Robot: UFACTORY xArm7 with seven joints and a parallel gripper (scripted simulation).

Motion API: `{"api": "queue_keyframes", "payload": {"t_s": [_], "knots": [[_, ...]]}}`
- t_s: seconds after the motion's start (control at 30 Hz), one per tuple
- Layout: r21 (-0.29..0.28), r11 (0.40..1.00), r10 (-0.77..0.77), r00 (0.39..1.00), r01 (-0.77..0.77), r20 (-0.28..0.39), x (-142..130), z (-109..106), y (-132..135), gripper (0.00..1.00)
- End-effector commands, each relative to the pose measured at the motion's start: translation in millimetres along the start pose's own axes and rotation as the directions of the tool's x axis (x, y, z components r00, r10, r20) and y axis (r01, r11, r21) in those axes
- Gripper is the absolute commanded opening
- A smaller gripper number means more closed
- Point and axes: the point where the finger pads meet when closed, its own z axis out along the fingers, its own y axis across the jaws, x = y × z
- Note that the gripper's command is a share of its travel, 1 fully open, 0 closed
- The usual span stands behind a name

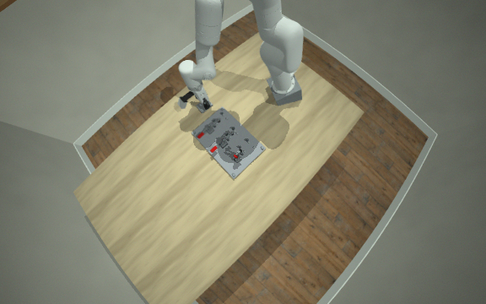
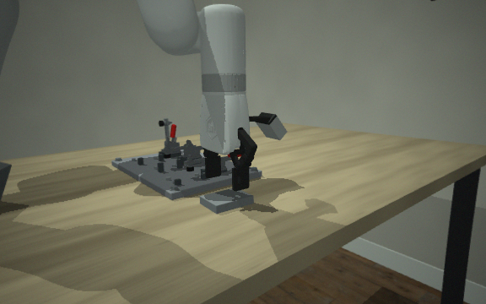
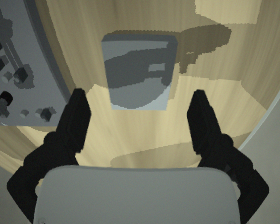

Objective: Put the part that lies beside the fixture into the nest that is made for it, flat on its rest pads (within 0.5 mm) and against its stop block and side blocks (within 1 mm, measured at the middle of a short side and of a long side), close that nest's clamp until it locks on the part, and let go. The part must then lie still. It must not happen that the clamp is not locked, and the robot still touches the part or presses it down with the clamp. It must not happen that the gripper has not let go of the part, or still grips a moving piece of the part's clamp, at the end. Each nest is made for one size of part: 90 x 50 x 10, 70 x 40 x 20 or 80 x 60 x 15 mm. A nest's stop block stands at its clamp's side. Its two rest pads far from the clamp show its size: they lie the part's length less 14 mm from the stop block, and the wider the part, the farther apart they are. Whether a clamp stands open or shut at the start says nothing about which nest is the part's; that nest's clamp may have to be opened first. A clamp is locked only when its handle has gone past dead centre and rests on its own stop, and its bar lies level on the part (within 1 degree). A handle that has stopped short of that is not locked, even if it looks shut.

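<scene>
Fingers (image 1: 204, 106) (image 2: 229, 177) spread, nothing grasped. Part (image 1: 204, 109) (image 2: 227, 201) (image 3: 138, 75) lies on counter (image 1: 163, 169) (image 2: 353, 177) (image 3: 141, 135) beside fixture (image 1: 249, 151) (image 2: 154, 181) (image 3: 28, 65). Pickup, seating, clamp locking, release all remain, apparently; matching nest: can't tell.

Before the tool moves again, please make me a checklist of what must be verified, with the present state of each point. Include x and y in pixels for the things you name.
1. Tool (image 1: 204, 105) (image 2: 227, 172) (image 3: 139, 100) open: ok, the fingers stand wide apart.
2. Part (image 2: 226, 199) (image 3: 136, 75) free on the table (image 1: 163, 169) (image 2: 353, 169) (image 3: 141, 135): ok, it lies beside the fixture (image 1: 249, 157) (image 2: 142, 179) (image 3: 26, 65), not touching it.
3. Part between the fingers: not ok, in the wrist view it lies ahead of the fingertips.
4. Part in its nest: not ok, it is outside the fixture.
5. Part's size, to choose the nest: cannot tell from these views.
6. One clamp with its bar raised: ok, the clamp with the upright red handle (image 2: 173, 131).
</scene>
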Motion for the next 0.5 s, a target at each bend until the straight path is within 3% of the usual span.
{"api": "queue_keyframes", "payload": {"t_s": [0.0, 0.47], "knots": [[-0.001, 1.0, 0.0, 1.0, 0.0, -0.003, 1, 3, 1, 1.0], [-0.001, 1.0, 0.0, 1.0, 0.0, -0.003, 1, 23, 0, 1.0]]}}
